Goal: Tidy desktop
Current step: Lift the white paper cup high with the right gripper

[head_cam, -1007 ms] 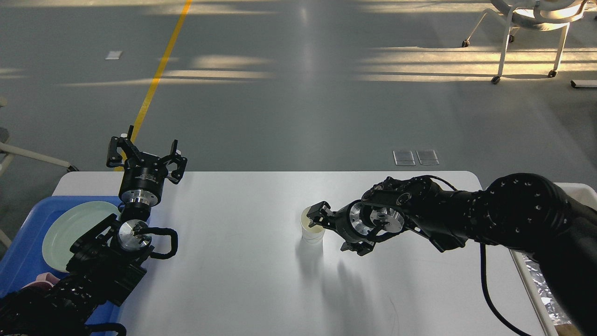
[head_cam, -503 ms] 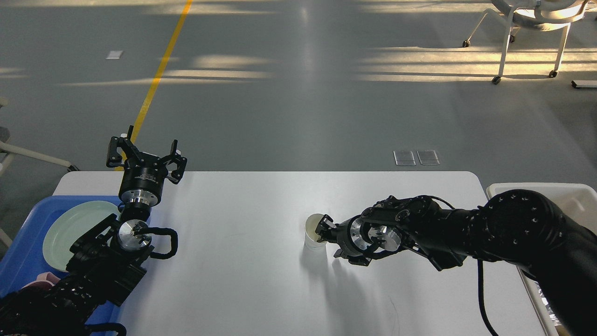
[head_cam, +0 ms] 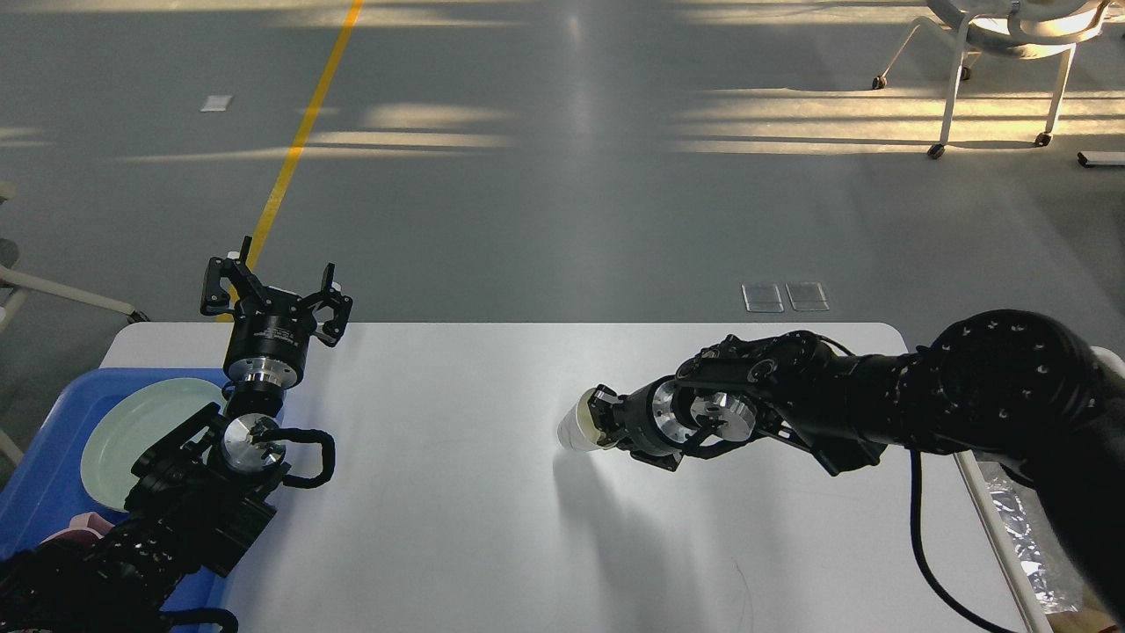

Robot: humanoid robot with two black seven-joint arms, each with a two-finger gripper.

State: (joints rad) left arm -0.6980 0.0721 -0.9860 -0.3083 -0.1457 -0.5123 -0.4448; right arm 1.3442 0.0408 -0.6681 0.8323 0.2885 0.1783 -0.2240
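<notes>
The white desktop [head_cam: 457, 492] fills the lower half of the head view. My right gripper [head_cam: 601, 425] reaches in from the right over the middle of the desktop and is shut on a small cream paper cup [head_cam: 576, 429]. The cup is tipped on its side, bottom pointing left, held a little above the surface. My left gripper [head_cam: 272, 286] points level toward the back over the desktop's back left corner, fingers spread open and empty.
A blue tray [head_cam: 53, 457] at the left edge holds a pale green plate [head_cam: 132, 426] and something pink at its near end. An off-white bin [head_cam: 1011, 519] with crumpled foil inside stands at the right edge, mostly behind my right arm.
My right gripper closed on the upright cup, then lifted and tipped it onto its side. The left arm has not moved.
</notes>
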